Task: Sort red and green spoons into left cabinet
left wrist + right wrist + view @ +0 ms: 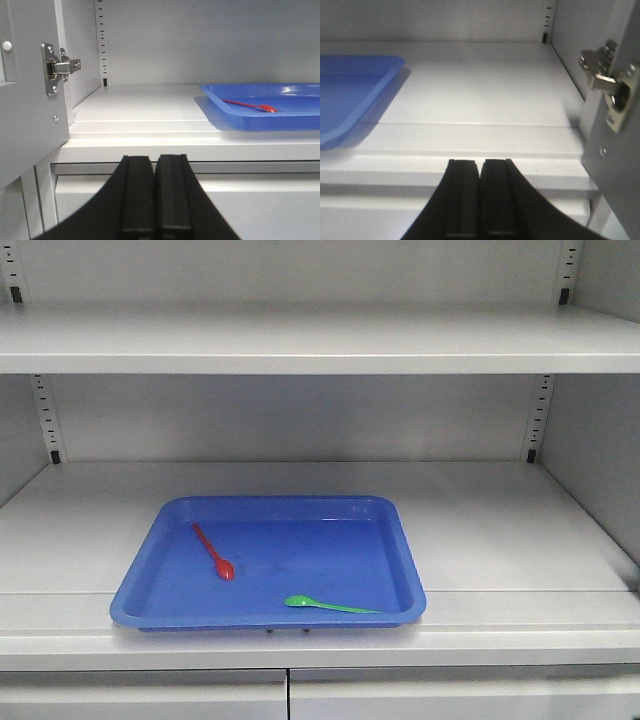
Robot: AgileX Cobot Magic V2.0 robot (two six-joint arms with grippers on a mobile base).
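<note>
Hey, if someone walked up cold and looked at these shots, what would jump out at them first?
A bright blue tray sits on the pale grey cabinet's lower shelf. In it lie a red spoon toward the left and a green spoon along the front rim. Both black grippers, left and right, are in front, jaws together.

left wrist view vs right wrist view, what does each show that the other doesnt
Only the left wrist view shows the red spoon lying in the blue tray, and the shut left gripper. Only the right wrist view shows the shut right gripper and the bare shelf to the right of the tray. Both show the tray, the cabinet shelf and a door hinge.
</note>
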